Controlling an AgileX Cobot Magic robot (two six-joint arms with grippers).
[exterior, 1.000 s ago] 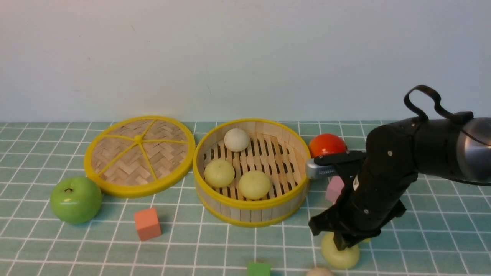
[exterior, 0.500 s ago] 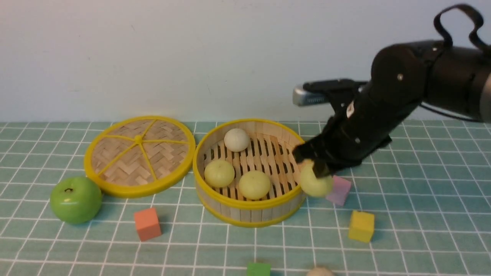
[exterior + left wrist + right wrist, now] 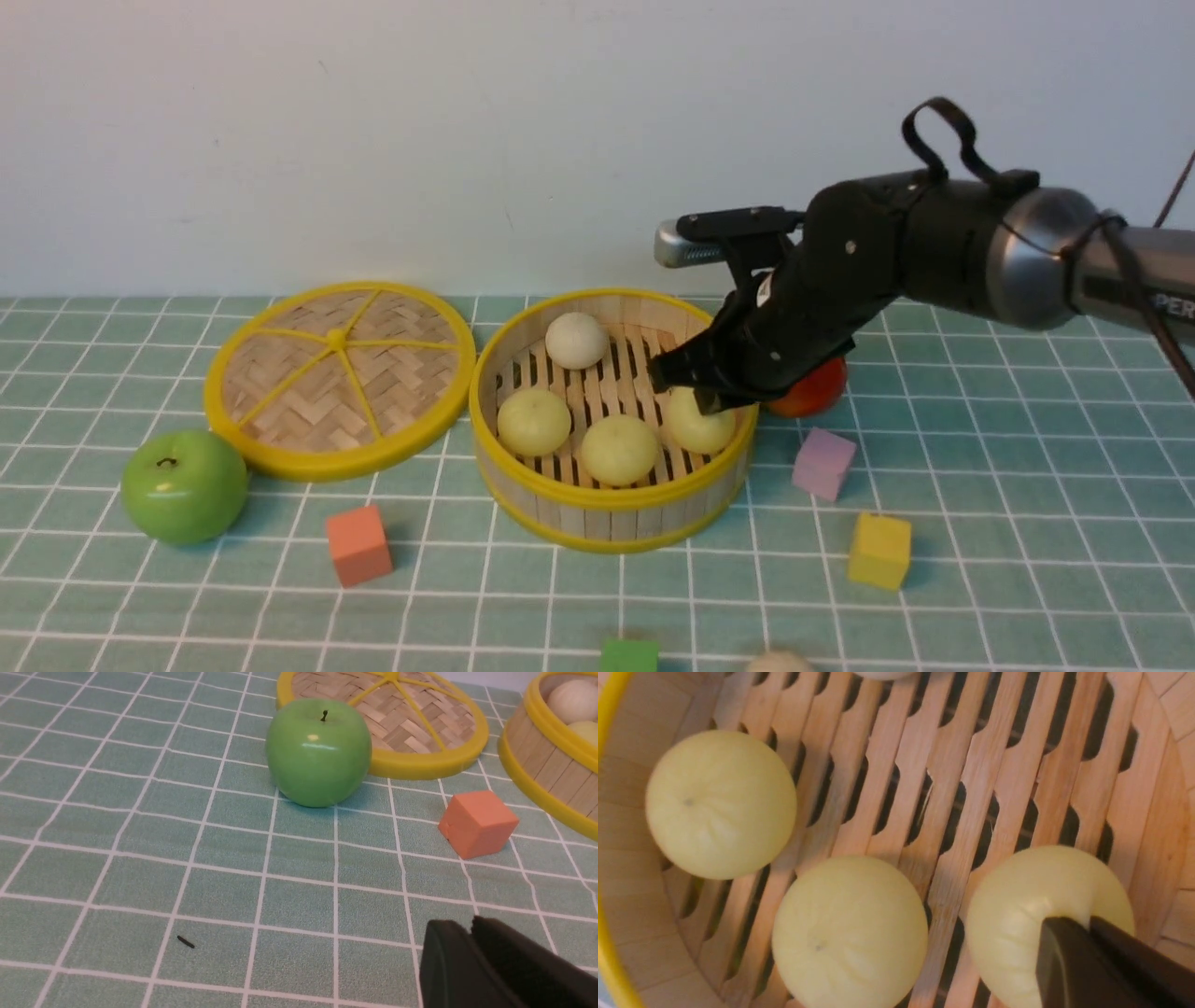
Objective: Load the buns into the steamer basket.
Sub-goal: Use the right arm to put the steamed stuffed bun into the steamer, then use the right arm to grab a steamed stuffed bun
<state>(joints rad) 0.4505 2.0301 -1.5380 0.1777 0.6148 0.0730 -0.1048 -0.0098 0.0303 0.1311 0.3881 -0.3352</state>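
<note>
The steamer basket (image 3: 611, 509) stands mid-table. Inside lie two pale yellow-green buns (image 3: 533, 421) (image 3: 619, 449) and an off-white bun (image 3: 576, 340). My right gripper (image 3: 702, 399) is shut on a third yellow-green bun (image 3: 700, 427), pinching its top, low inside the basket by the right wall. In the right wrist view the held bun (image 3: 1031, 914) sits over the slats beside the two others (image 3: 720, 803) (image 3: 849, 929). Another off-white bun (image 3: 778, 663) lies at the front edge. My left gripper (image 3: 469, 926) is shut and empty over the table.
The flat woven lid (image 3: 339, 378) lies left of the basket, a green apple (image 3: 184, 485) in front of it. A red-orange fruit (image 3: 810, 392) sits behind my right arm. Orange (image 3: 358, 545), pink (image 3: 823, 463), yellow (image 3: 878, 551) and green (image 3: 628, 655) cubes lie around.
My right gripper lifted the yellow-green bun from the front right of the table, carried it left over the basket rim and lowered it inside. The left arm has not moved.
</note>
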